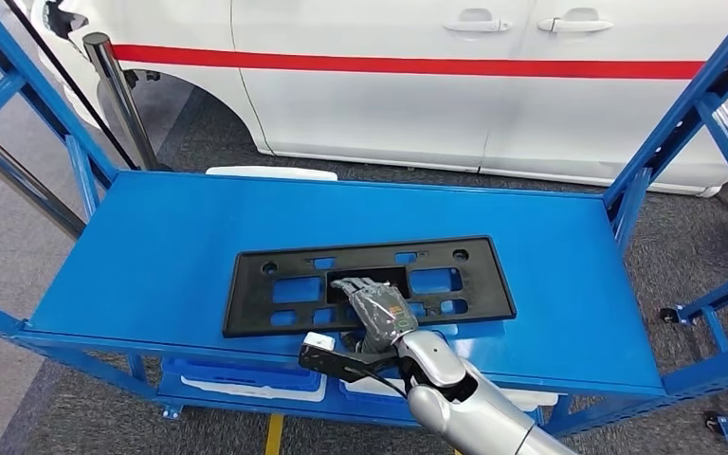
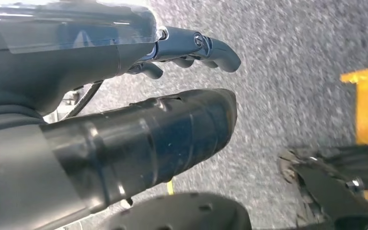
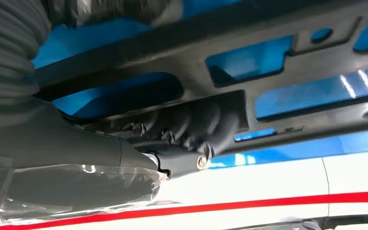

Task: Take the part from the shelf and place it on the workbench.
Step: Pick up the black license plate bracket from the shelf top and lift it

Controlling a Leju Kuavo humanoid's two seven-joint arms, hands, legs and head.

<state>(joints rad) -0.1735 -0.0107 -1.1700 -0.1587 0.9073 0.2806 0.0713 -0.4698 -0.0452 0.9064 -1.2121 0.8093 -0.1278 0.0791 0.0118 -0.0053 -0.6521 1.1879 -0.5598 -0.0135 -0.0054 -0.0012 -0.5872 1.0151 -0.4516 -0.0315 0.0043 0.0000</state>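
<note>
Part is lying flat mid-shelf beside the white car, right hand reaching its fingers together into the central cutout; hooking that edge firmly before lifting seems wise, left hand hanging empty, fingers loosely apart.

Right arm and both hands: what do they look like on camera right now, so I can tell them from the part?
The right arm is smooth rounded silver, with a black bracket carrying a small white block and a thin black cable at the wrist. The right hand wears a wrinkled grey cover. The left hand has a thick dark grey thumb, darker glossy fingers and clear film over its back.
</note>
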